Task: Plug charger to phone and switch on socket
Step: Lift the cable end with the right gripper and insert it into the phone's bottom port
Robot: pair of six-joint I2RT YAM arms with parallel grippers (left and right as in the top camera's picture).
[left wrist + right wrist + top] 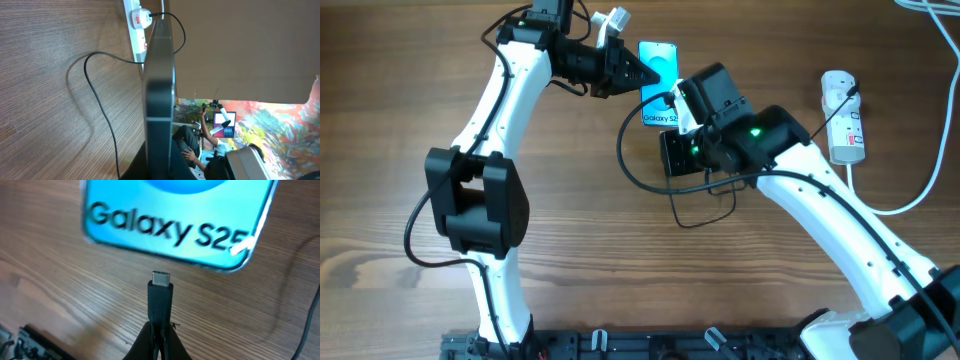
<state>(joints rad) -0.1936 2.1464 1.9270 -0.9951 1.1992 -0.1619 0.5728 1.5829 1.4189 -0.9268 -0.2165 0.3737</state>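
A wood-grain table (570, 250) fills the overhead view. In the left wrist view a brown wall and a colourful backdrop (280, 125) show past it, too blurred to read.

From above, the right arm's wrist housing covers its own fingertips and the lower right corner of the phone (658, 70). The socket (846, 120) lies well apart at the right edge with a white plug seated in it. Its switch is too small to make out.

The left arm rises along the left side, bends at the elbow and turns right. The left gripper (632, 72) is clamped on the phone's side, so its camera sees the handset edge-on. The phone is held up off the wood.

The right arm stretches diagonally in from the lower right. The right gripper (160, 339) is pinched tight on the charger (645, 180), whose black cable loops across the table. Its USB-C connector (161, 282) points at the phone's "Galaxy S25" end, just short of the rim with bare wood showing between. The port itself is not visible.
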